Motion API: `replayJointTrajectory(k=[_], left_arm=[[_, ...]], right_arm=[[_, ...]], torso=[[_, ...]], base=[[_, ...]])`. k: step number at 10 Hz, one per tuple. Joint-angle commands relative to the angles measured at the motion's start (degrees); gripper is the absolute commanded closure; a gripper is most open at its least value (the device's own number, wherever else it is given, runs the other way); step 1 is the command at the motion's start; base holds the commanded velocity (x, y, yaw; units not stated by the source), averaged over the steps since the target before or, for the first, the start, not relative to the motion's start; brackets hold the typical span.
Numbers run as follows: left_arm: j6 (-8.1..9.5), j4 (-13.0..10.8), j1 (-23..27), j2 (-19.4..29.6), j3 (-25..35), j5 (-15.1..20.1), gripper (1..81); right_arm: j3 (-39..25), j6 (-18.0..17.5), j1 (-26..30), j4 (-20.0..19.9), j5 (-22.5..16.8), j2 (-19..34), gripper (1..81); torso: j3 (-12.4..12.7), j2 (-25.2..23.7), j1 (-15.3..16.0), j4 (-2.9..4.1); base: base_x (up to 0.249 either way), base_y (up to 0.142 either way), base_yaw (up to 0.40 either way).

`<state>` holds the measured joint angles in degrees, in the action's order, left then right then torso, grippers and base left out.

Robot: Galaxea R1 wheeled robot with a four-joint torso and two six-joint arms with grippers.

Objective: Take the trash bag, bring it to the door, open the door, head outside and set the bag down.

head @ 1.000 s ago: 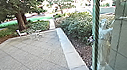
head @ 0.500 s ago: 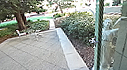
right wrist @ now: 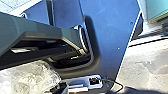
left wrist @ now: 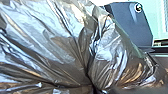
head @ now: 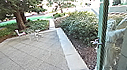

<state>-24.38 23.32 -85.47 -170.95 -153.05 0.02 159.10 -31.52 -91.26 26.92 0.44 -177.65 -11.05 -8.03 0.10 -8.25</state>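
Where it's gathered, the bag (left wrist: 62,53) creases

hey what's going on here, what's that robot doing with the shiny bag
It looks partway through taking out the trash. The trash bag is bunched up close at its left wrist, apparently being carried by that arm rather than set down. The paved yard lies ahead, with the green upright edge of some glass to the right, and the robot's own reflection shows in that glass.
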Motion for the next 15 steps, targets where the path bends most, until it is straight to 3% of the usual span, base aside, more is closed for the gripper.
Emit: replayJointTrajectory(k=[1,15], left_arm=[[-0.32,-0.21,2.36,-0.10,0.30,3.84,81.1],[-0.32,-0.12,2.45,-0.01,0.30,3.84,81.1]], right_arm=[[-0.29,0.15,1.82,0.60,-2.90,-0.27,1.0],[-0.56,0.06,1.64,0.59,-2.64,-0.53,1.0]], torso=[[0.00,0.00,0.00,0.00],[-0.02,0.04,0.02,0.00]], base=[[0.132,0.000,0.000],[0.132,0.000,0.000]])
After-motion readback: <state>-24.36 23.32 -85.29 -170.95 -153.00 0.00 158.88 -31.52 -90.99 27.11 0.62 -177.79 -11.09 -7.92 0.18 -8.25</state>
